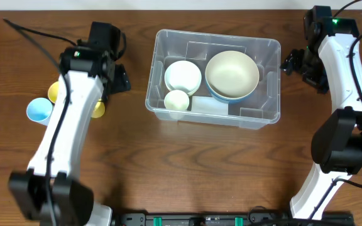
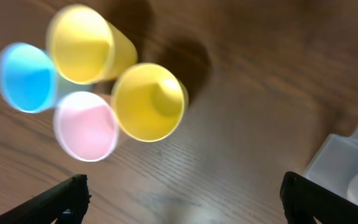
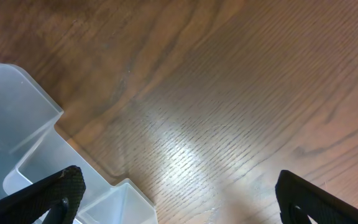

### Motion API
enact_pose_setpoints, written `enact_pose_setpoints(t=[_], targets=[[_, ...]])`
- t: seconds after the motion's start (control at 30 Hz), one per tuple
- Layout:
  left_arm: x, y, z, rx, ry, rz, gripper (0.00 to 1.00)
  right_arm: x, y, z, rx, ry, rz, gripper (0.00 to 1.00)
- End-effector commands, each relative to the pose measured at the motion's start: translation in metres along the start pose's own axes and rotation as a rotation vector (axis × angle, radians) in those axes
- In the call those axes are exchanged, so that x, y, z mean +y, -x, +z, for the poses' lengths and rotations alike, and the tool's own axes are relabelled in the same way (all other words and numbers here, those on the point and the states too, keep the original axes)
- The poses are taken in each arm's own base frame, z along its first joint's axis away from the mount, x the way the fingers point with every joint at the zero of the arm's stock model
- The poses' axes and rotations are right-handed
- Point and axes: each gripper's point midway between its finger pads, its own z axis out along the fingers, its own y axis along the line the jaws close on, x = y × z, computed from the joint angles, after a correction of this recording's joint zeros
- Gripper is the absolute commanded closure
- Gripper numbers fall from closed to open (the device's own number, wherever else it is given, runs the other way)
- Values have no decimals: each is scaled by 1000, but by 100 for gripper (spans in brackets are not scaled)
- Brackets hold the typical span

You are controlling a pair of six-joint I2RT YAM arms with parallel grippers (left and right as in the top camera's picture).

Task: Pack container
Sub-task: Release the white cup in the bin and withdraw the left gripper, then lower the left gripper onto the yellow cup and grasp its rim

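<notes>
Container [image 1: 213, 119]: large, clear plastic, rectangular, with rounded corners, a thick rim and moulded steps in the inner corners. Stands upright and lidless on the counter [image 1: 200, 176], between the left hand [image 1: 119, 78] and the right hand [image 1: 292, 63], close to each and touching neither. Holds a big cream bowl [image 1: 232, 74] on the right-hand side, and a white bowl [image 1: 183, 75] and a small cream cup [image 1: 176, 100] on the left-hand side. Shows one frosted corner past each hand's inner fingertip in the wrist views.

Overhead: straight down, far. 2 wrist views: close, downward; all share container [image 1: 260, 114].
</notes>
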Motion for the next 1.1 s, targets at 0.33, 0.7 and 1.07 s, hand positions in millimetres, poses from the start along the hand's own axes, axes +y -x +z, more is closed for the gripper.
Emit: enact_pose_setpoints(t=[0.33,0.7,1.07], targets=[[-18,-23,76,269,-62,-34,2,-2,1,-1,-6,-5,19,1],[-25,-20,106,304,-100,-37,2,0,0,-1,-7,-4,15,1],[-41,-16,111,297,-181,2,7,0,0,-1,-7,-4,14,1]])
